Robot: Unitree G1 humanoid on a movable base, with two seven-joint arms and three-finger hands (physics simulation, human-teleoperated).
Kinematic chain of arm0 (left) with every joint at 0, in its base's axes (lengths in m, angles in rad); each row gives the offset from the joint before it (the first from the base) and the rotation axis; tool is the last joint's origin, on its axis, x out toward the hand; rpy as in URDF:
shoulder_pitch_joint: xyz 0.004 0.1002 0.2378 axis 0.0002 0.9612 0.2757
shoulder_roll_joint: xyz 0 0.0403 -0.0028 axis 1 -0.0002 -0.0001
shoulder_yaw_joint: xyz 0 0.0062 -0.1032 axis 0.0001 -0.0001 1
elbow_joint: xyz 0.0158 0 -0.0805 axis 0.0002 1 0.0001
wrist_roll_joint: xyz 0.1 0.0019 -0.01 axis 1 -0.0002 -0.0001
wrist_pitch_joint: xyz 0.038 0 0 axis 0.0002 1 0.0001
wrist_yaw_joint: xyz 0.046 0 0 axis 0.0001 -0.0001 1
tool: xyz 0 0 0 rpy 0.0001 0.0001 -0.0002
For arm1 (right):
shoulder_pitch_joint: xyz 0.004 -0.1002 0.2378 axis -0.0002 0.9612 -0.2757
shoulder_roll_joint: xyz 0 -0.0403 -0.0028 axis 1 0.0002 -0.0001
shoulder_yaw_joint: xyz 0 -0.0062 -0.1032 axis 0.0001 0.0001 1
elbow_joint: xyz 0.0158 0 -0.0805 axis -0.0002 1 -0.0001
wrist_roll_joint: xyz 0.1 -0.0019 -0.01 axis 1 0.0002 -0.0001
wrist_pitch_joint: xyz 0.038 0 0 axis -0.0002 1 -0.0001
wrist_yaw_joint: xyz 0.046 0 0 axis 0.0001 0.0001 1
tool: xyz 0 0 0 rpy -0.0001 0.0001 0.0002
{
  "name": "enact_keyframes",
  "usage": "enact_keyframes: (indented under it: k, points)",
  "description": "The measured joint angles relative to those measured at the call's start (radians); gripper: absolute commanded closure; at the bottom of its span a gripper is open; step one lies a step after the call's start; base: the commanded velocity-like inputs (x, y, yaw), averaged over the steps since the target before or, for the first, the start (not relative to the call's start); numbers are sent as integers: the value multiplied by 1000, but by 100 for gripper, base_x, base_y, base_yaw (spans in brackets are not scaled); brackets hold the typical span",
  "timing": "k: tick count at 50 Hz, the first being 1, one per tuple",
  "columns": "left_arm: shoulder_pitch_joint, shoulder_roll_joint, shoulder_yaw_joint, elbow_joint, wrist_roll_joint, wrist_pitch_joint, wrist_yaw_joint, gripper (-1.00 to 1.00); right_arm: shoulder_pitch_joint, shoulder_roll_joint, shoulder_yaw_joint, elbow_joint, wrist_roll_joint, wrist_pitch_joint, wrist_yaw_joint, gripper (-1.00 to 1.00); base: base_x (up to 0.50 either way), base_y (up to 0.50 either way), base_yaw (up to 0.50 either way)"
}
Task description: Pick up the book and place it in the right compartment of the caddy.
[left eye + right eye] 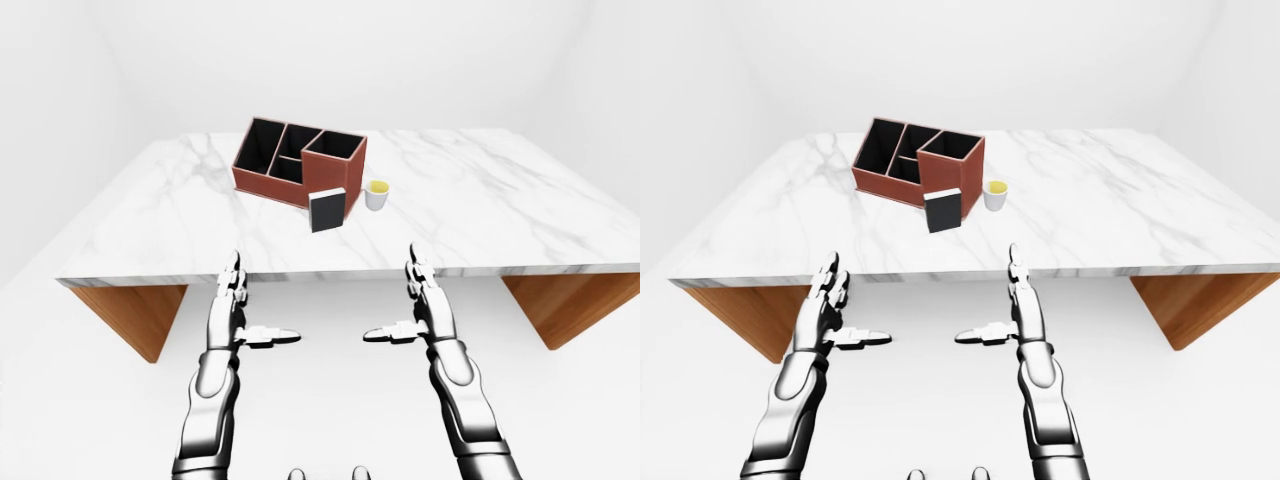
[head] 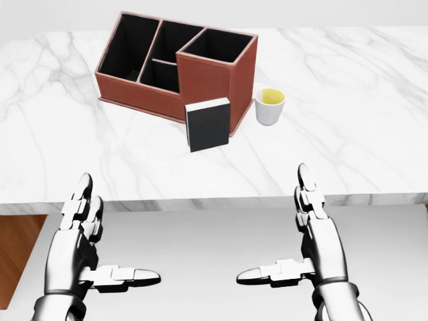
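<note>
A small black book [image 2: 208, 124] stands upright on the marble table [image 2: 348, 147], leaning against the tall right compartment of a reddish-brown caddy [image 2: 214, 83]. The caddy has several dark compartments open at the top. My left hand [image 2: 100, 247] hangs open below the table's near edge at the lower left of the head view, fingers up and thumb pointing inward. My right hand [image 2: 294, 241] mirrors it at the lower right, also open. Both hands are empty and well short of the book.
A white cup [image 2: 269, 106] with yellow contents stands just right of the caddy and book. Brown wooden table supports [image 1: 140, 310] show under the tabletop on both sides in the left-eye view. White floor lies below my hands.
</note>
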Motion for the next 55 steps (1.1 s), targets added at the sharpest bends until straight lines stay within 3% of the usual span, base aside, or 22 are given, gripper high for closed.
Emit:
enact_keyframes:
  k: [16, 28, 32, 39, 44, 55]
  points:
    - [1, 8, 6, -4, 4, -2, -1, -100, -8, 3, 1, 19, -17, -27, 19, -100, 0, 50, 0]
    - [-3, 23, 16, -37, 5, 19, -23, -100, -37, 2, 2, 16, -44, -14, 19, -100, 0, 14, 0]
    - [-17, 30, 26, -60, 2, 42, -38, -100, -54, -5, 1, 3, -60, 4, 31, -100, 0, 0, 0]
    - [-46, 47, 51, -123, -7, 109, -60, -100, -100, -19, -4, -58, -92, 76, 68, -100, 0, 0, 0]
    - [-72, 62, 72, -183, -16, 110, -76, -100, -149, -33, -13, -105, -115, 137, 96, -100, 0, 0, 0]
    - [-140, 102, 125, -336, -51, 110, -92, -100, -256, -64, -29, -234, -163, 137, 169, -100, 0, 0, 0]
